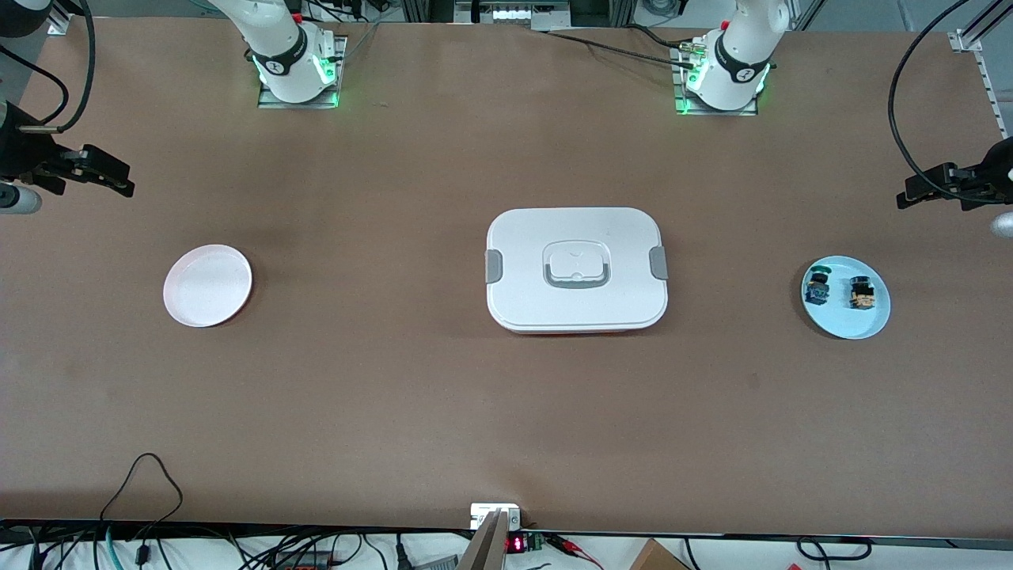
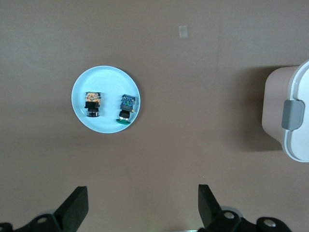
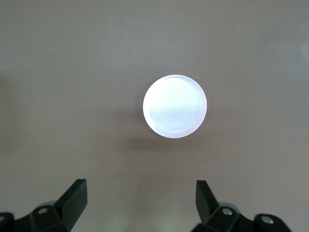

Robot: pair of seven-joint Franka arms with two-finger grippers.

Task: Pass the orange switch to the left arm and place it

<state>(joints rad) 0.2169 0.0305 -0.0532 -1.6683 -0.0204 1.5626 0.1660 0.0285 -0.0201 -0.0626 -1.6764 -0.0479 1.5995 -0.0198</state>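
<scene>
I've got both arms parked high, waiting. Left claw point(image 2: 140, 205) hangs over the surface's point(image 1: 506, 412) left-arm end, fingers point(image 2: 77, 205) spread wide, nothing btwn them. Right claw point(image 3: 140, 203) hangs over the right-arm end, also spread wide, empty.

Orange switch point(image 1: 861, 293) lies on its side on the light blue plate point(image 1: 851, 324) at the left-arm end, w/ the green-capped switch point(image 1: 817, 286) just beside it on the same plate, toward the box. The two don't touch as far as I can see. In left wrist view the plate point(image 2: 104, 79) sits apart from my claw tips, orange switch point(image 2: 92, 104) and green one point(image 2: 127, 109) side by side.

White box point(image 1: 576, 269) sits mid-surface, lid on, grey clips at both ends, btwn the two plates. Pink plate point(image 1: 207, 285) at the right-arm end, well apart from the box; right wrist view shows it point(image 3: 175, 106) bare.
</scene>
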